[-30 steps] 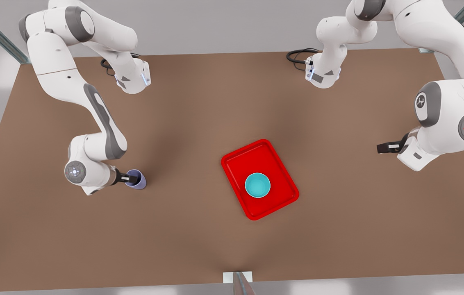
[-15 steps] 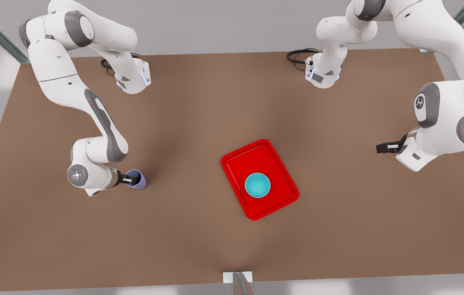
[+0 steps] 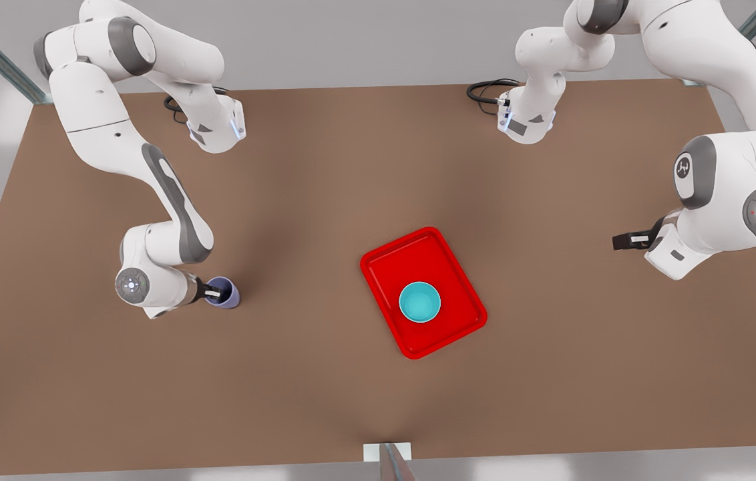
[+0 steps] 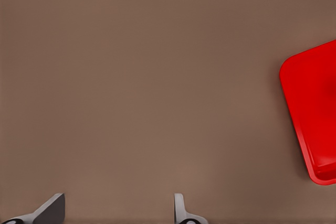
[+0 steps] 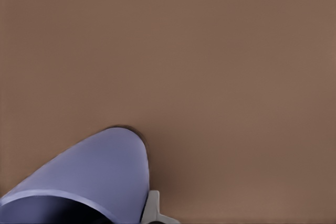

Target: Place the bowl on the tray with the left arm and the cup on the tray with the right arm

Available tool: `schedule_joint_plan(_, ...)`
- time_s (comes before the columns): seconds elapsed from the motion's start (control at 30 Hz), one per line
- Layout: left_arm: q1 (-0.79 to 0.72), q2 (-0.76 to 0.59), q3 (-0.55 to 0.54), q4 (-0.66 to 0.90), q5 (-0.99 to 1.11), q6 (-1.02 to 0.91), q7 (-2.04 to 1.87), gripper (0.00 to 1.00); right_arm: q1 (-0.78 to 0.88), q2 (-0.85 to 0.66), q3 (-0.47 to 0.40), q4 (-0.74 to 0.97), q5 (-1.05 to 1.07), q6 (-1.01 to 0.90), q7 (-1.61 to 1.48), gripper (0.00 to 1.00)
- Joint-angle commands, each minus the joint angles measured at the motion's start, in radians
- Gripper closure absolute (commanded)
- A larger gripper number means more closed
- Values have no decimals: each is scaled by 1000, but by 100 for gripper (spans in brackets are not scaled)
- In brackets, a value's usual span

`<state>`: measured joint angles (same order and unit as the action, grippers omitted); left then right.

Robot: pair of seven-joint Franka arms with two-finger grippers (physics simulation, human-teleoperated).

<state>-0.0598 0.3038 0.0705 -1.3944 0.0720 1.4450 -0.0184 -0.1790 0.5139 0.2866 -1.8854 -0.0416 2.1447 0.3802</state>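
The teal bowl point(image 3: 419, 302) sits inside the red tray point(image 3: 445, 254) in the middle of the table. The lavender cup point(image 3: 224, 292) stands on the table toward the front view's left. My right gripper point(image 3: 213, 292) is shut on the cup's rim, one finger inside and one finger point(image 5: 153, 209) against the outer wall of the cup point(image 5: 100, 171). My left gripper point(image 3: 626, 240) hangs open over bare table at the front view's right, well away from the tray. Its fingertips point(image 4: 52, 208) frame empty table, with a corner of the tray point(image 4: 312, 108) farther off.
The brown table point(image 3: 324, 167) spreads wide around the tray. Both arm bases stand at the far edge, with black cables point(image 3: 485, 90) beside them. A small white bracket point(image 3: 388, 452) sits at the near edge.
The right arm's wrist has shifted slightly toward the front view's right, and the cup with it by a hair. The left arm has barely drifted. Bowl and tray are unmoved.
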Motion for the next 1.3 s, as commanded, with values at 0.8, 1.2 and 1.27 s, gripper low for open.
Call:
schedule_joint_plan(0.8,6,-29,45,35,-26,-2,107,0,828,301,-70,646,-41,0,825,79)
schedule_joint_plan(1.2,6,-23,45,34,-26,0,106,0,944,301,-70,654,20,-23,971,79)
schedule_joint_plan(1.27,6,-22,45,34,-26,0,106,0,955,301,-75,644,16,-22,984,79)
